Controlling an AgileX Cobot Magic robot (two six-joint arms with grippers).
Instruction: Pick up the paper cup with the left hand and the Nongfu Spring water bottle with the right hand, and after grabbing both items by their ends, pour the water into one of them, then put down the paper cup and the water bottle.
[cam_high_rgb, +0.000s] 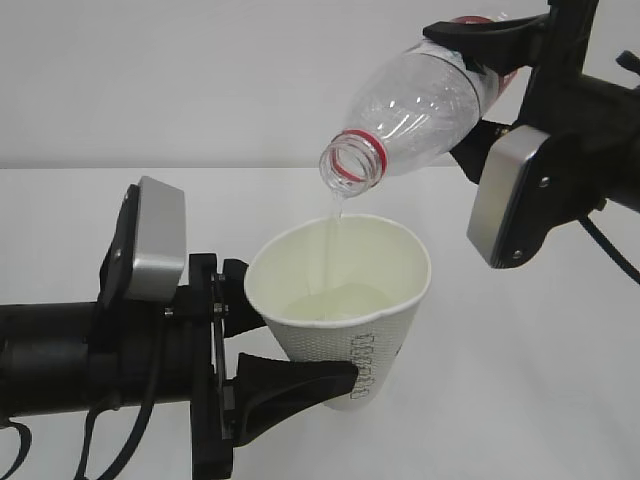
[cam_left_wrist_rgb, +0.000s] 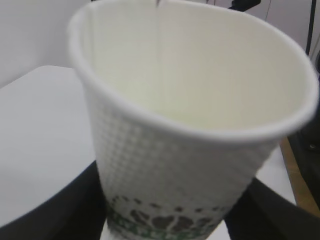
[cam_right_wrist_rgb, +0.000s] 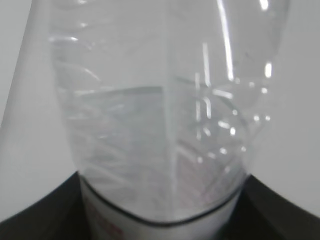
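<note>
At nine o'clock in your exterior view, your left hand (cam_high_rgb: 300, 360) has its jaws clamped on the lower body of the paper cup (cam_high_rgb: 345, 300), which sits near the centre, held clear of the white table (cam_high_rgb: 520, 380) and leaning a little. Water (cam_high_rgb: 330, 300) pools inside it, fed by a thin stream. Up at one o'clock, your right hand (cam_high_rgb: 480, 90) grips the water bottle (cam_high_rgb: 415, 100) by its labelled end, mouth tipped down just above the cup's rim.
</note>
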